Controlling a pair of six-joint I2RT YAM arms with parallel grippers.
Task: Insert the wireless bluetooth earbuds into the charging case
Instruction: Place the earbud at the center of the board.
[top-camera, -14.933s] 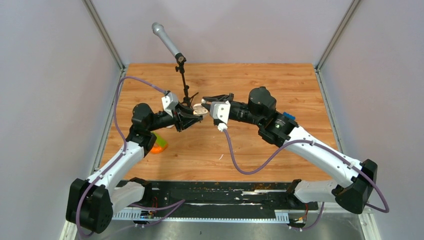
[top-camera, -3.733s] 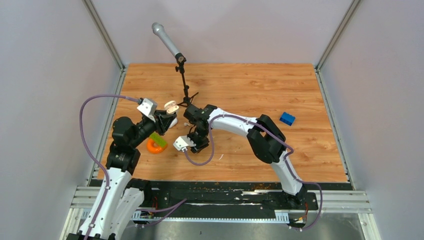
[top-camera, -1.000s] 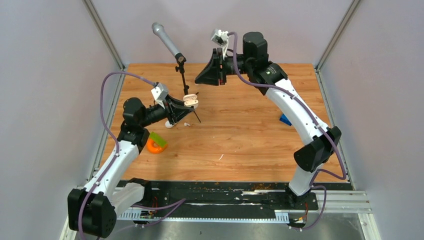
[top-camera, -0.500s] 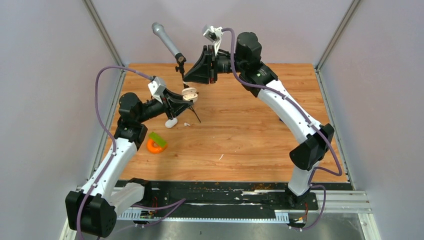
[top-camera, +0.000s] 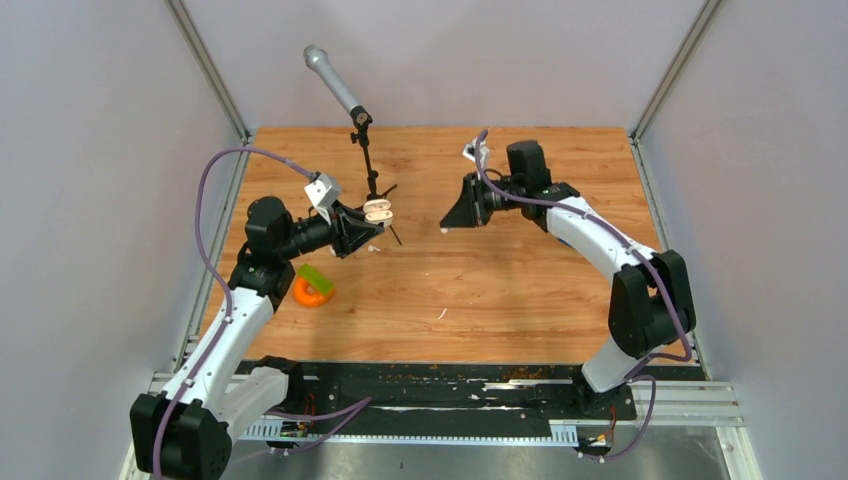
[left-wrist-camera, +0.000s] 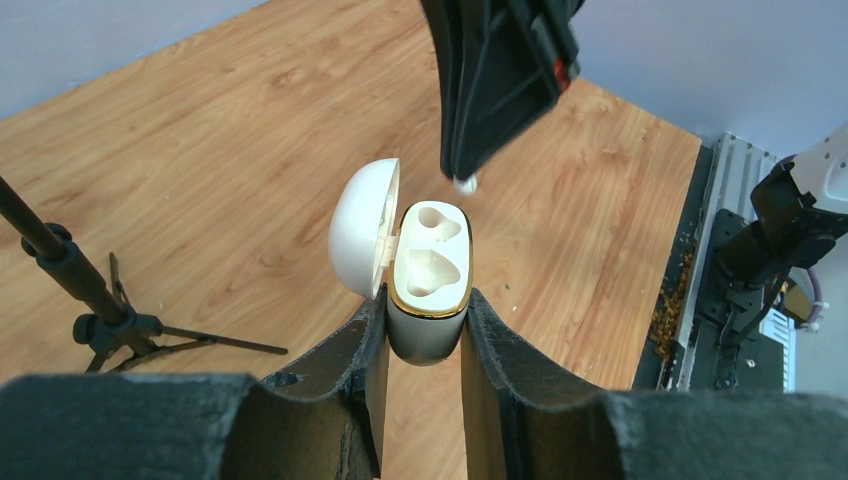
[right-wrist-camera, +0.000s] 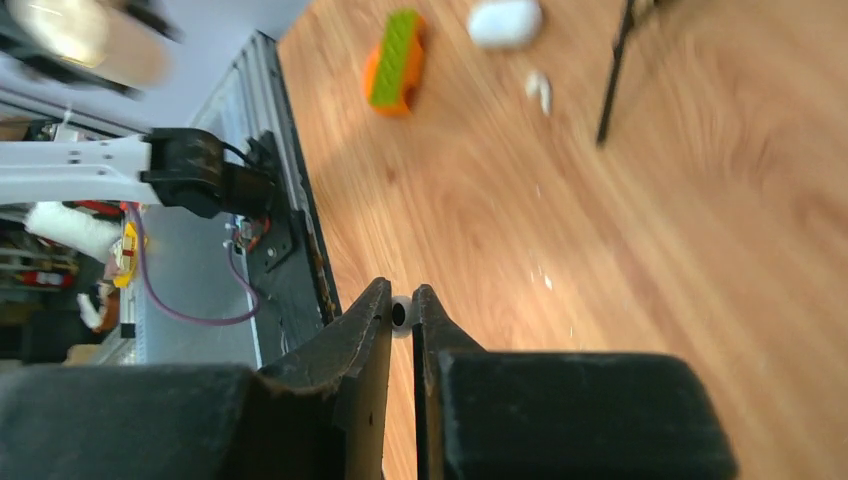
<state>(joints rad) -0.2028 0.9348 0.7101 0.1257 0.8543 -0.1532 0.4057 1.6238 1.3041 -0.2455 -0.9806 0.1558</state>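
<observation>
My left gripper (top-camera: 368, 222) (left-wrist-camera: 425, 308) is shut on the charging case (top-camera: 377, 210) (left-wrist-camera: 430, 272) and holds it above the table. Its lid (left-wrist-camera: 362, 240) is swung open to the left, and both tan cavities look empty. My right gripper (top-camera: 447, 224) (right-wrist-camera: 400, 300) is shut on a tiny white earbud (right-wrist-camera: 399, 314), pinched at the fingertips. In the left wrist view the right gripper (left-wrist-camera: 500, 80) hangs just beyond the case, the earbud (left-wrist-camera: 466, 184) at its tip. A second earbud (right-wrist-camera: 540, 88) (top-camera: 374, 247) lies on the table.
A microphone stand (top-camera: 365, 150) (left-wrist-camera: 100, 310) (right-wrist-camera: 618, 70) rises behind the case. An orange and green block (top-camera: 314, 285) (right-wrist-camera: 397, 62) lies front left. A white rounded object (right-wrist-camera: 505, 22) lies near the loose earbud. A thin white sliver (top-camera: 441, 314) lies mid-table.
My right arm has swung down from high at the back, and its gripper now sits level with and right of the case. My left gripper still holds the open case, at about the same height.
</observation>
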